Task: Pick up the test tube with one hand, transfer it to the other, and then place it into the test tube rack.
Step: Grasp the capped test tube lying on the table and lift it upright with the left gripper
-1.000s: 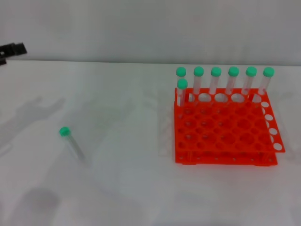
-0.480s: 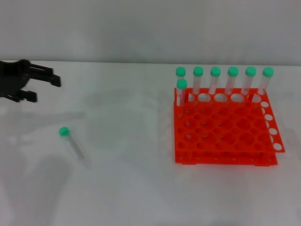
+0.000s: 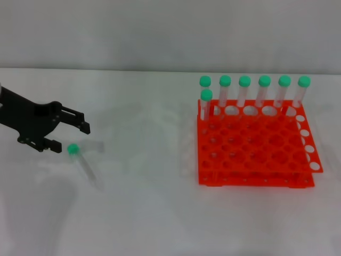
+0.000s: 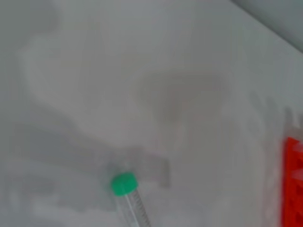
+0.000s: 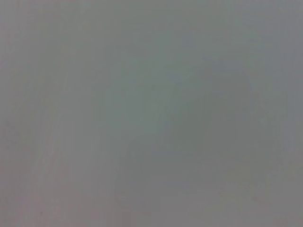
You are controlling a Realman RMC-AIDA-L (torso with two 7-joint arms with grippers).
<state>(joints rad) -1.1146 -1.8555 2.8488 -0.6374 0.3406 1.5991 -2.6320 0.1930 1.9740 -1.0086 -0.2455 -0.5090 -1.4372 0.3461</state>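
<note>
A clear test tube (image 3: 84,164) with a green cap lies flat on the white table at the left. It also shows in the left wrist view (image 4: 130,198). My left gripper (image 3: 71,136) is black, open and empty, hovering just above and left of the tube's cap. The orange-red test tube rack (image 3: 254,146) stands at the right with several green-capped tubes (image 3: 244,90) upright along its back row. Its edge shows in the left wrist view (image 4: 293,184). My right gripper is out of view; the right wrist view shows only a plain grey surface.
The white table (image 3: 144,202) runs across the whole view, with a grey wall (image 3: 160,32) behind it.
My left gripper has come in from the far left edge, moving right and down toward the lying tube's cap. The tube and rack have not moved.
</note>
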